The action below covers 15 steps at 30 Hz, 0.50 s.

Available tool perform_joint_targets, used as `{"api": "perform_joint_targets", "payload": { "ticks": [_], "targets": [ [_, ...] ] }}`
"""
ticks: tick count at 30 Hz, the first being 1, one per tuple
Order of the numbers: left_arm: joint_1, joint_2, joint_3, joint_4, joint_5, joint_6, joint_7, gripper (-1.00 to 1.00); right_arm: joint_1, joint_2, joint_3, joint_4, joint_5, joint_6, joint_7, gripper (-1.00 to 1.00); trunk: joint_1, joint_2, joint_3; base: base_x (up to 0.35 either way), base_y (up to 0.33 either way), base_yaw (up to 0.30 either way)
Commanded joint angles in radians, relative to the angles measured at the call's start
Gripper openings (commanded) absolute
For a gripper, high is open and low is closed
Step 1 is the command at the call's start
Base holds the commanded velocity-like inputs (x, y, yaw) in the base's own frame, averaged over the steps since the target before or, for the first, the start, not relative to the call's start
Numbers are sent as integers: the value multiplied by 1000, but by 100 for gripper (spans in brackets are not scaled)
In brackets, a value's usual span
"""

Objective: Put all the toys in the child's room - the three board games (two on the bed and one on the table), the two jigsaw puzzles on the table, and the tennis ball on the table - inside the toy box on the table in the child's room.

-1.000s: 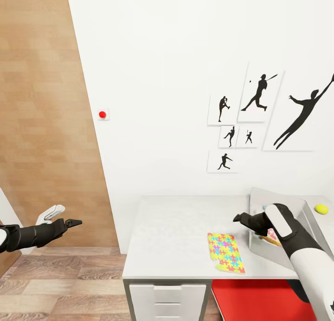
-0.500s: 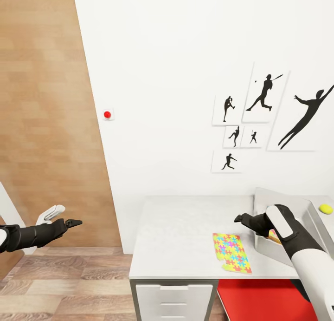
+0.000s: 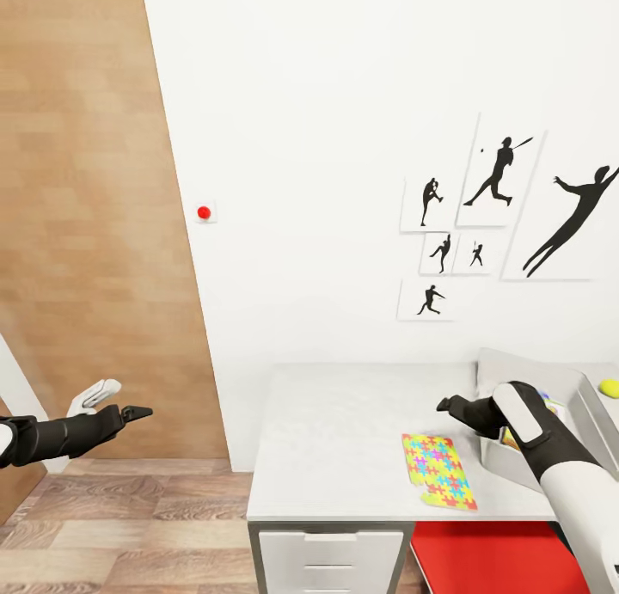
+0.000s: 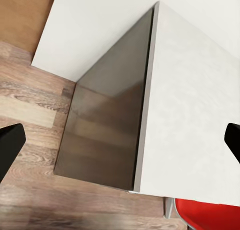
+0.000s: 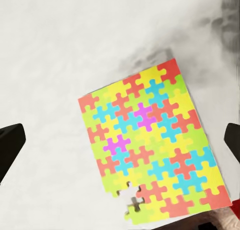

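Rightward across the head view go the table (image 3: 344, 422), wall pictures (image 3: 499, 220) and red wall button (image 3: 204, 212) compared with a second ago, a shift of the camera rather than of the things; both arms keep their poses. Head view: the right gripper (image 3: 447, 402) hangs above the tabletop, just left of the toy box (image 3: 516, 375); its jaw state cannot be told here. One jigsaw (image 3: 438, 471) lies flat near the table's front edge, beside the box. Colourful items sit inside the box, too hidden to name. A tennis ball (image 3: 609, 388) rests at the far right, beyond the box. Bare tabletop stretches left of the jigsaw. The left gripper (image 3: 137, 413) hovers over plank floor (image 3: 129, 525), well apart from the table, empty.

Left wrist view: fingertips (image 4: 10, 145) spread wide, framing the table's end panel (image 4: 107, 125) and marbled top (image 4: 195, 115).

Right wrist view: fingertips (image 5: 10, 145) wide apart, holding nothing, above the jigsaw (image 5: 150, 140), which has a gap at one edge. No writing is legible.
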<state>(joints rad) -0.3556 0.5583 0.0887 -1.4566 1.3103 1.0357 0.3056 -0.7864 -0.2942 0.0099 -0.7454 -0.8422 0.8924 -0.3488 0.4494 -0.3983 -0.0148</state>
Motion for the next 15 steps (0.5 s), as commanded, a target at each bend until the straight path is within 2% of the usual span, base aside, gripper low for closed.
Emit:
{"api": "perform_joint_targets", "payload": {
  "ticks": [1, 9, 15],
  "targets": [
    [-1, 0, 0, -1, 11, 3, 10, 100, -1, 0, 3, 5, -10, -14, -9, 100, 1, -2, -2, 1, 2, 0],
    [-1, 0, 0, -1, 11, 3, 10, 100, 0, 1, 12, 33, -8, -51, -10, 100, 1, -2, -2, 0, 3, 0],
    [-1, 0, 1, -1, 11, 3, 10, 100, 0, 0, 13, 56, -7, -51, -9, 100, 1, -2, -2, 0, 101, 0]
  ]
}}
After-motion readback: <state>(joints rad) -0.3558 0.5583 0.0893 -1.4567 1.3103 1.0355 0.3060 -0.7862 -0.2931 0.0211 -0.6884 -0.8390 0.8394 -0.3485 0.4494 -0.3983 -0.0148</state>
